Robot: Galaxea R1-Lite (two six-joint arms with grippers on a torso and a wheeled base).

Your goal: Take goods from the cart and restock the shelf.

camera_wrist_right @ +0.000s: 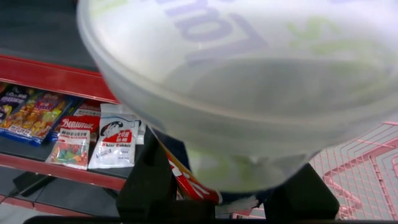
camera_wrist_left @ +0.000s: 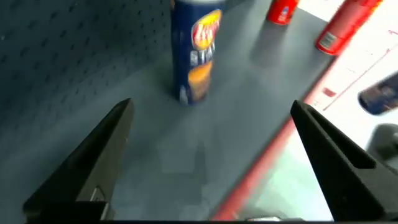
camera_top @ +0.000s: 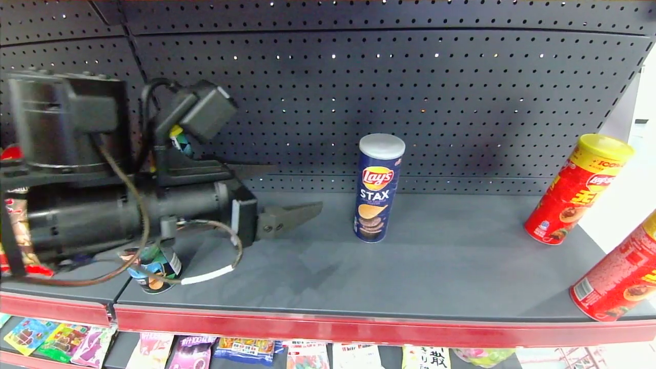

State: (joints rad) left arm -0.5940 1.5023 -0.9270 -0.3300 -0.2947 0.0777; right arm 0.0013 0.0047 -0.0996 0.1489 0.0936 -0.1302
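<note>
Standing upright near the back edge of the shelf (camera_top: 461, 266), the blue chip can (camera_top: 378, 187) appears stocked, the left gripper (camera_wrist_left: 212, 107) spread wide and clear of it; the right gripper (camera_wrist_right: 230, 199) clamps another lidded can (camera_wrist_right: 249, 93), presumably next.

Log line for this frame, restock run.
left gripper open over shelf | blue can upright, standing free | right gripper shut on clear-lidded can

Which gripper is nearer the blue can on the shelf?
Left. The left gripper is over the shelf beside the blue can; the right gripper holds a lidded can near the cart.
</note>
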